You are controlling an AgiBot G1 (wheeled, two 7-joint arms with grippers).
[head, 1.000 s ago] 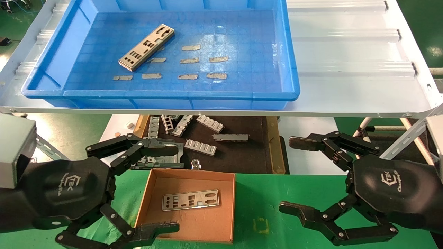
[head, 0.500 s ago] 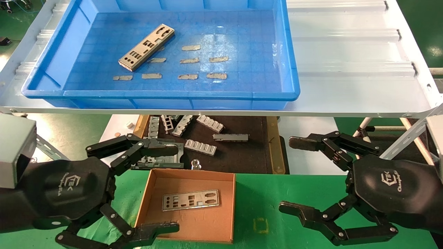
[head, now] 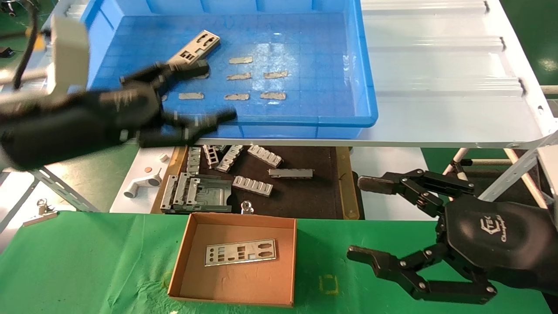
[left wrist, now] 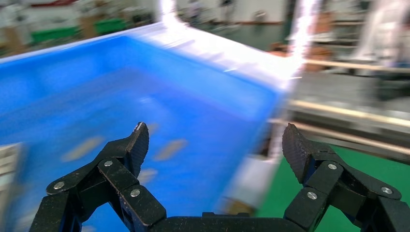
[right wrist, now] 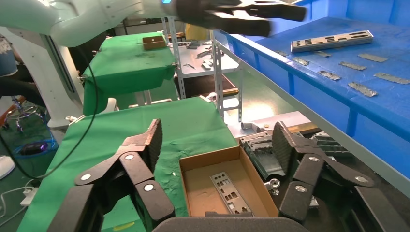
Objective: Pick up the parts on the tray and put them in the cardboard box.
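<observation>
Head view: the left end effector, fingers spread, is hanging over the near left corner of the bright-blue grid-floored plastic tray, just beside the thin punched silver plate lying there. A second flat silver plate is lying in the shallow brown cardboard box on the green-covered desk. The right end effector is hovering spread, empty, right of the box.

Left wrist view: spread black fingers are framing the tray's blue floor.

Right wrist view: spread fingers are flanking the box.

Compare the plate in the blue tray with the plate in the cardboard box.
The tray plate lies diagonally on the blue tray; the box plate lies nearly level in the cardboard box. The open left gripper partly covers the tray plate's near end; the box plate lies fully exposed, with no gripper over it. Both are flat silver plates with punched cut-outs.
</observation>
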